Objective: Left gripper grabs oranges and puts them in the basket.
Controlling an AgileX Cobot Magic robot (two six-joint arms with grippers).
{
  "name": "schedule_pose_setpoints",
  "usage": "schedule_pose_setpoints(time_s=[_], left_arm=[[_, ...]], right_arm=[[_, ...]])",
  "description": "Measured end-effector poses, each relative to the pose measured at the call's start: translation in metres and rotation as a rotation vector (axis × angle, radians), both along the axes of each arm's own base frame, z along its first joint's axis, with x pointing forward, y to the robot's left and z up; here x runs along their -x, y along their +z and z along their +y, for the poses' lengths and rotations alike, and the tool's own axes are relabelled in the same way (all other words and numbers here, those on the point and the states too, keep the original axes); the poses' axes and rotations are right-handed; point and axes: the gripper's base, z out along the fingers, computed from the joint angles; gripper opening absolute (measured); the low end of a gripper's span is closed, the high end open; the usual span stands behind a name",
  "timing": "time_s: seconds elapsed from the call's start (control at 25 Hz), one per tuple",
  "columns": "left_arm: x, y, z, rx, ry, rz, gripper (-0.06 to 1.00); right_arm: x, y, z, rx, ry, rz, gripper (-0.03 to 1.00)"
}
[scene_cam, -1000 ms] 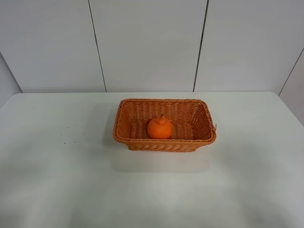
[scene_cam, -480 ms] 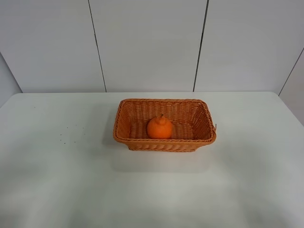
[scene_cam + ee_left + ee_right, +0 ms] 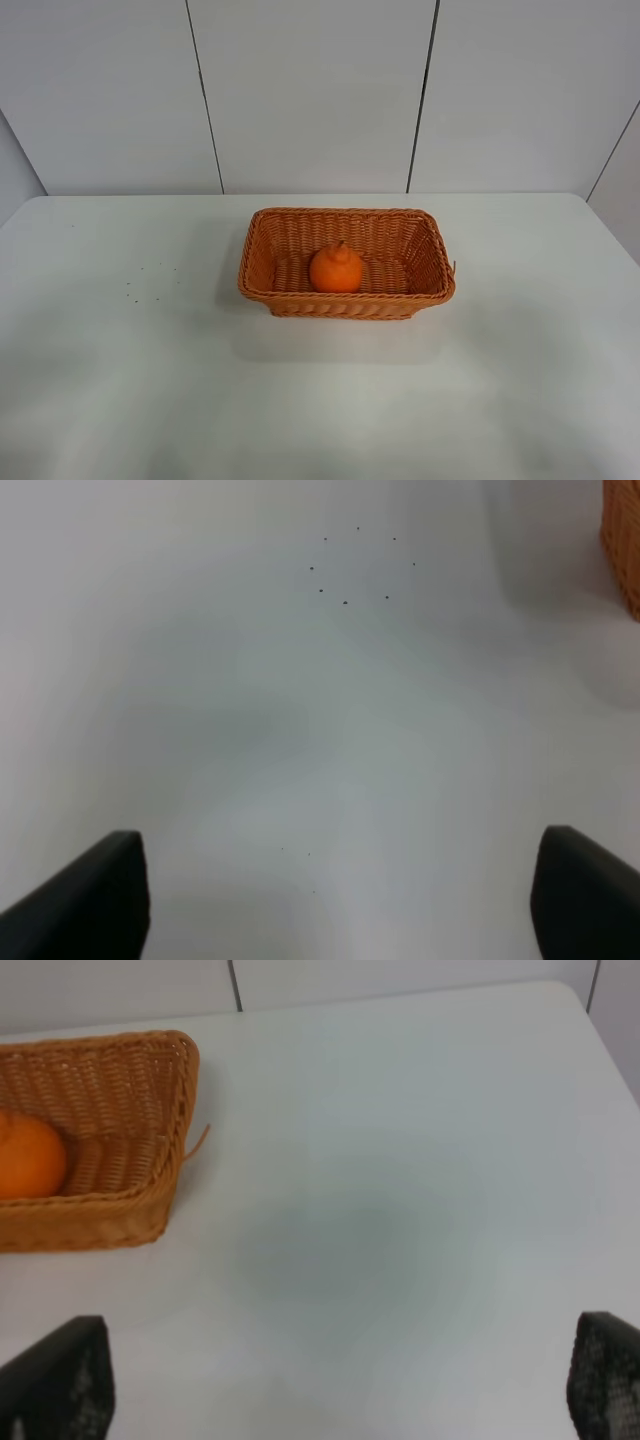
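The orange [image 3: 336,268] with its knobbed top sits inside the woven orange-brown basket [image 3: 262,262] at the middle of the white table. It also shows in the right wrist view [image 3: 28,1156], inside the basket [image 3: 150,1100]. Neither arm shows in the exterior high view. My left gripper [image 3: 340,900] is open and empty over bare table, its fingertips [image 3: 95,895] wide apart; a corner of the basket [image 3: 622,540] shows there. My right gripper [image 3: 340,1380] is open and empty, to the right of the basket.
The white table [image 3: 120,350] carries a few small dark specks [image 3: 150,277] left of the basket, also in the left wrist view [image 3: 345,575]. A loose wicker strand [image 3: 197,1140] sticks out of the basket's right corner. Grey wall panels stand behind the table.
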Motion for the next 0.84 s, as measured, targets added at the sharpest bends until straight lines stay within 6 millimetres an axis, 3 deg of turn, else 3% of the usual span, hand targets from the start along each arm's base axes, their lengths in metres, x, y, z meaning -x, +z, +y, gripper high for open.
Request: schedule_pose_setpoints(time_s=[0.84], left_arm=[[-0.0015, 0.0029, 0.0001, -0.003, 0.0, -0.036, 0.87]], right_arm=[[0.0, 0.0, 0.0, 0.0, 0.0, 0.0, 0.69]])
